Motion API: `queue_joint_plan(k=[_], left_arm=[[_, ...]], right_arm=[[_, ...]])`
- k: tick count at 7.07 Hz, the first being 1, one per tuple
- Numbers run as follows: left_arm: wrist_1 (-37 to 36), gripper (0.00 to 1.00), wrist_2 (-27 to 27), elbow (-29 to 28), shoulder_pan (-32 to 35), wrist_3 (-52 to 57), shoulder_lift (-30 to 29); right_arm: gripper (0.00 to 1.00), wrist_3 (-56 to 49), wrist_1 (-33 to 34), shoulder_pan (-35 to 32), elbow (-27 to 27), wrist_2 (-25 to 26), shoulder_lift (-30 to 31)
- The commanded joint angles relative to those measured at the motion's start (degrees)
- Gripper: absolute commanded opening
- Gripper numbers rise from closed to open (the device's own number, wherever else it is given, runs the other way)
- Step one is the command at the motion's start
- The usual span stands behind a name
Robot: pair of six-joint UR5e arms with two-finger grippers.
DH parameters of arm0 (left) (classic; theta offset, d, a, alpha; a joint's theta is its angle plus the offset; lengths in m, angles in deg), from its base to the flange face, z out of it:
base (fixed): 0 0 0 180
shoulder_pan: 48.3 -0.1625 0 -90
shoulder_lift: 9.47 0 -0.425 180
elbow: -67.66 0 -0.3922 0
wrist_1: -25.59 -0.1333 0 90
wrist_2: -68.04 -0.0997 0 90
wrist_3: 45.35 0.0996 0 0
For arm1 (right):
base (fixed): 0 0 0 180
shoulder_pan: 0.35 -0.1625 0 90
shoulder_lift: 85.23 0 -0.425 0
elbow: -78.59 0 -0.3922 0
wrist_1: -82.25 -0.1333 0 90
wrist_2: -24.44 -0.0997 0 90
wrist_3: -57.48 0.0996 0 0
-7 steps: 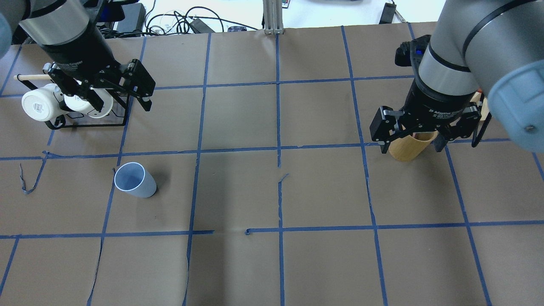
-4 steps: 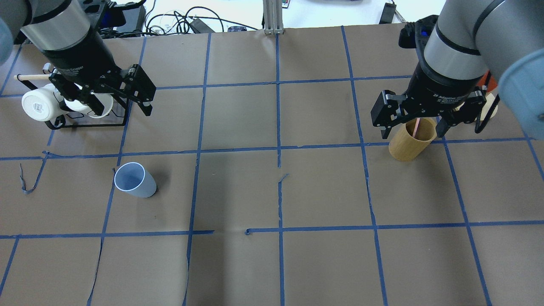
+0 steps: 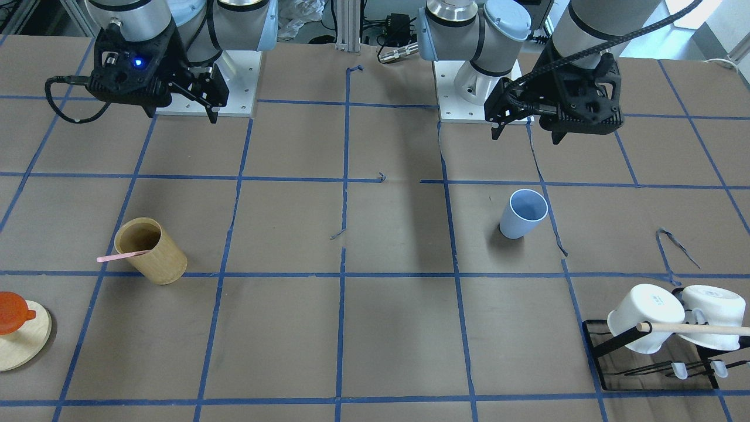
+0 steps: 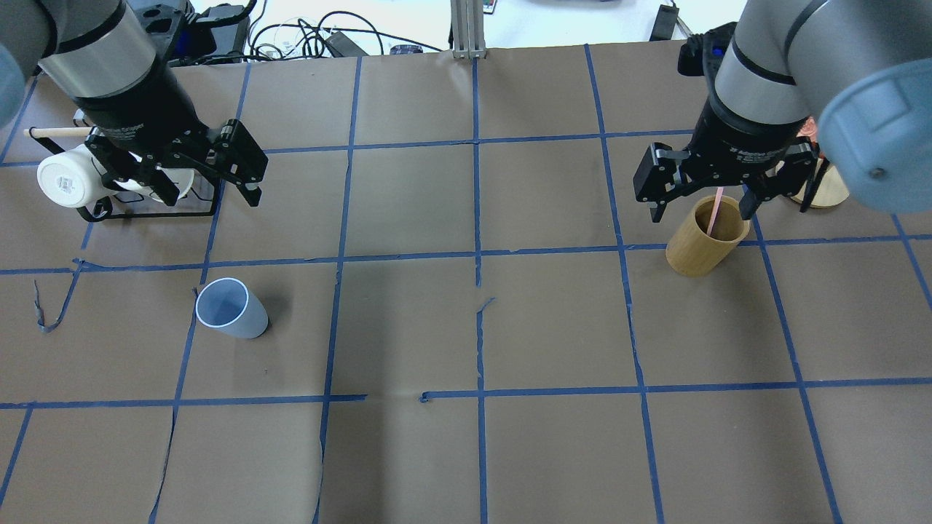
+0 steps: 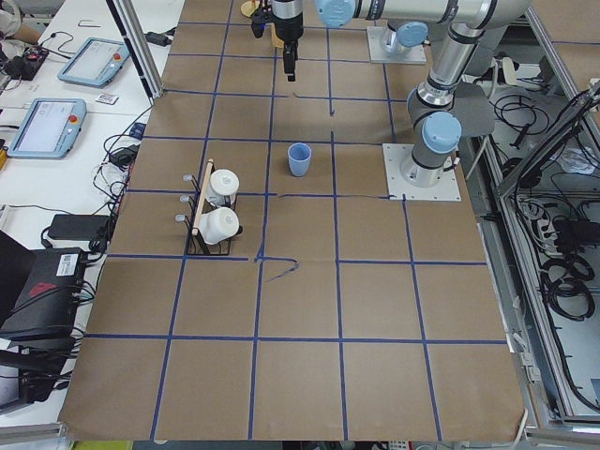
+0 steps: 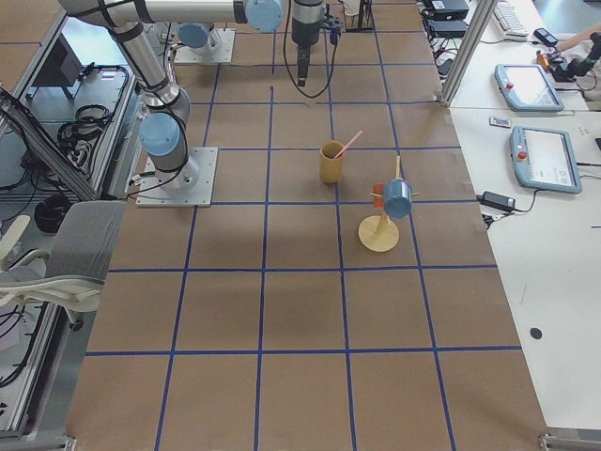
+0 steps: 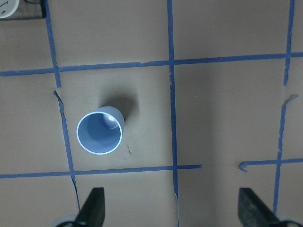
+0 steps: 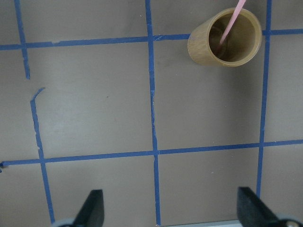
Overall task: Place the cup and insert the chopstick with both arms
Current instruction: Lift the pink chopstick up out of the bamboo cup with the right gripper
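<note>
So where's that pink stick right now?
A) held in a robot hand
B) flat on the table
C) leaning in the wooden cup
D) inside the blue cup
C: the stick has its lower end inside the wooden cup and leans out over the rim.

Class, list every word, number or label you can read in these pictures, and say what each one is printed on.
Too blurred to read: white print on the right gripper body.
"Gripper", faint, start unclear: white print on the left gripper body.
Mark on the white mug base: too small to read.
Nothing else is legible.
</note>
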Motion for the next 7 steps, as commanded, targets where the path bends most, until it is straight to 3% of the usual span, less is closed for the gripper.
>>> queue_joint_plan(k=[1, 4, 7], left_arm=[[-0.02, 1.0, 0.0, 0.11, 0.03, -0.08, 0.01], [0.16, 1.0, 0.0, 0.11, 0.03, -0.08, 0.1], [0.25, 1.0, -0.09, 0.11, 0.03, 0.01, 0.1]], right_arm=[[1.0, -0.1, 8.86, 2.18, -1.02, -0.02, -3.05], [1.0, -10.1, 20.69, 11.04, -2.94, 0.86, -7.36], [0.98, -10.29, 37.84, 11.6, -7.69, -0.2, -13.94]])
